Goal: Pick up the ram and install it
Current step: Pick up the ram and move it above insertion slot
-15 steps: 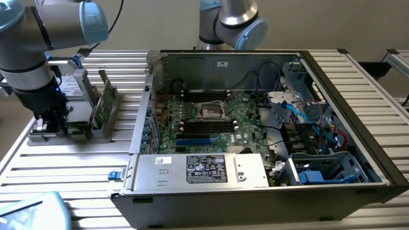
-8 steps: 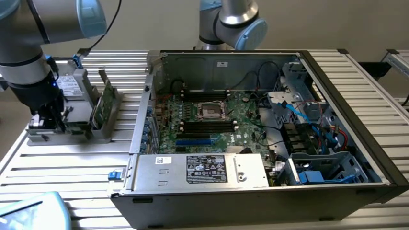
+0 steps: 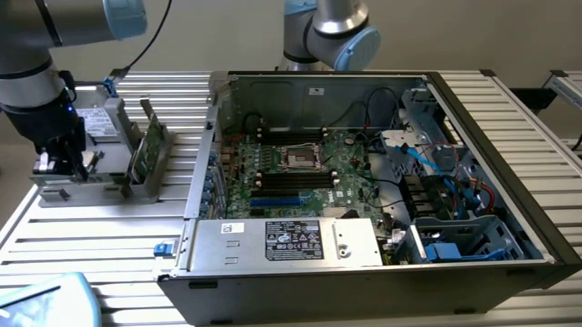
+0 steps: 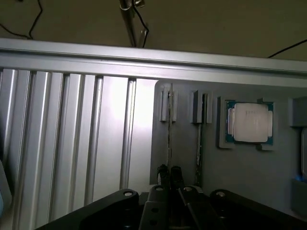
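— While the end effector (image 3: pixel 65 167) hangs over the grey holder (image 3: pixel 91 189) near the counter's (image 3: pixel 100 238) edge on the exterior view's left, what is gripped?

— The ram (image 4: pixel 169 124) is taken between fingers (image 4: pixel 163 172) drawn almost fully together. In the wrist view the thin stick is seen edge-on, drawn up from a narrow slot of the holder, with a finger pressed to either face of its upper edge. It is judged to be clamped and already being lifted out.

— Why was it stored upright?

— Two flat faces are thereby offered for pinching from above, and the stick was held square by the slot. A second thin stick (image 4: pixel 199 129) is stood in the neighbouring slot just beside it, apart enough that only one is caught.

— And further along?

— Taller green boards (image 3: pixel 146 146) are stood in the same holder, and a square silver processor (image 4: pixel 250 122) is laid flat in its own pocket, so nothing can slide. Toward the counter's middle the computer case (image 3: pixel 272 289) is laid on its side with the panel off, so that the motherboard (image 3: pixel 304 170) and its black memory slots (image 3: pixel 293 182) are faced upward and can be reached from above. The ram is well apart from those slots, so installation is judged not yet done.
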### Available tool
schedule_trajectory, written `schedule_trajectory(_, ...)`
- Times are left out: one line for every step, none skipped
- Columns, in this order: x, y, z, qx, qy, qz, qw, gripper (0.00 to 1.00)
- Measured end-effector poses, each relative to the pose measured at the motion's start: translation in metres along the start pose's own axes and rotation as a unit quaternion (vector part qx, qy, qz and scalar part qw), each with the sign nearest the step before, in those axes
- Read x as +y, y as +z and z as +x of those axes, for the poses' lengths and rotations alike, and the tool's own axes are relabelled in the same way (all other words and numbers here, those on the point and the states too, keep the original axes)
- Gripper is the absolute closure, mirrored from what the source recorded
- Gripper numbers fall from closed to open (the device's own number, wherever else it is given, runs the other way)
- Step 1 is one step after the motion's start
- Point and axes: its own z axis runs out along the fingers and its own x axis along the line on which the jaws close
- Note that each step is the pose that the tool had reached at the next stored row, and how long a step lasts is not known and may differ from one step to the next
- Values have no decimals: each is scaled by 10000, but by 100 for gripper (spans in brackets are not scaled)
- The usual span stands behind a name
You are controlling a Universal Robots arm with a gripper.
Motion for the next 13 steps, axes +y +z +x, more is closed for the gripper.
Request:
schedule_trajectory(5, -39, -1, 1, 0, -1, 10000, 87)
schedule_trajectory(11, -84, -2, 0, 0, -1, 10000, 87)
schedule_trajectory(17, -128, -3, 0, 0, -1, 10000, 87)
schedule_trajectory(22, -172, -4, 0, 0, -1, 10000, 87)
schedule_trajectory(28, -217, -5, 0, 0, 0, 10000, 87)
schedule_trajectory(33, -262, -5, 0, 0, 0, 10000, 87)
schedule_trajectory(33, -311, -5, 1, 0, -1, 10000, 87)
schedule_trajectory(24, -355, -5, 0, 0, 0, 10000, 87)
schedule_trajectory(-1, -405, -5, -2, 0, 0, 10000, 87)
schedule_trajectory(-33, -451, -2, -5, -1, 0, 10000, 87)
schedule_trajectory(-71, -497, 1, -10, -1, 1, 10000, 87)
schedule_trajectory(-111, -543, 5, -15, -2, 1, 10000, 87)
schedule_trajectory(-148, -588, 9, -20, -2, 0, 10000, 87)
